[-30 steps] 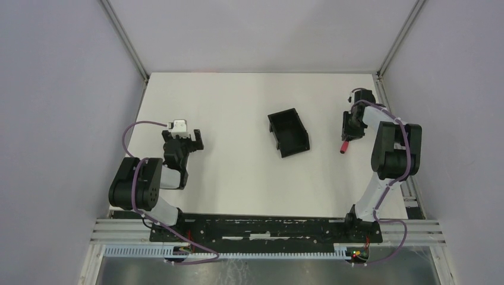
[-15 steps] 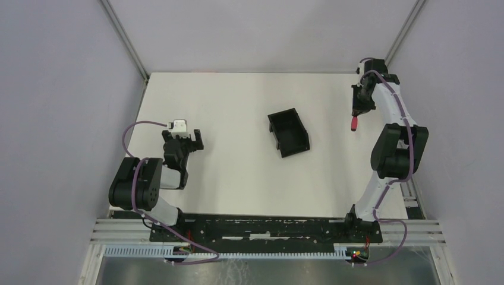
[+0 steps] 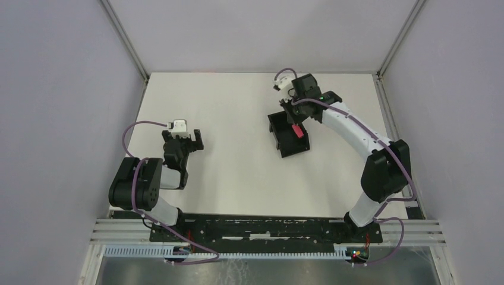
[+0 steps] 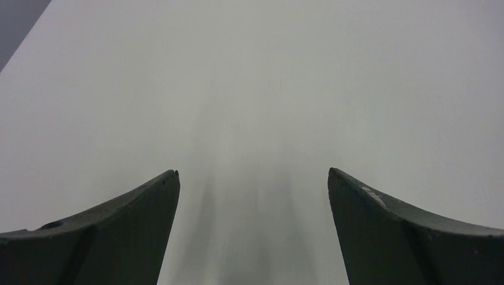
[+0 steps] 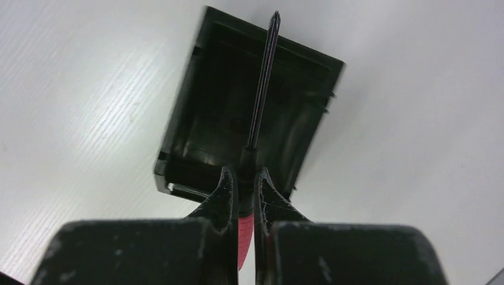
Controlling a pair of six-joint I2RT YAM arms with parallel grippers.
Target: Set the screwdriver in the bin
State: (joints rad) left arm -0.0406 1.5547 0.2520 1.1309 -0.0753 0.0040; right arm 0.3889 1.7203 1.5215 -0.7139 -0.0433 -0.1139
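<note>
The black bin [image 3: 289,138] sits near the table's middle, open top up. My right gripper [image 3: 293,119] hangs over its far end, shut on the screwdriver [image 3: 296,131], whose red handle shows above the bin's inside. In the right wrist view the fingers [image 5: 227,193] pinch the red handle [image 5: 245,237] and the thin dark shaft [image 5: 263,77] points out over the bin [image 5: 202,107]. My left gripper [image 3: 184,142] rests at the left of the table, open and empty; its view shows both fingers [image 4: 119,219] wide apart over bare white table.
The white table [image 3: 226,178] is fenced by metal frame rails at the left [image 3: 128,44] and right [image 3: 401,38] back corners. Grey walls surround it. A purple cable [image 3: 134,127] loops by the left arm.
My right arm has swung from the table's far right edge leftward to above the bin, carrying the screwdriver. The left arm has not moved.
</note>
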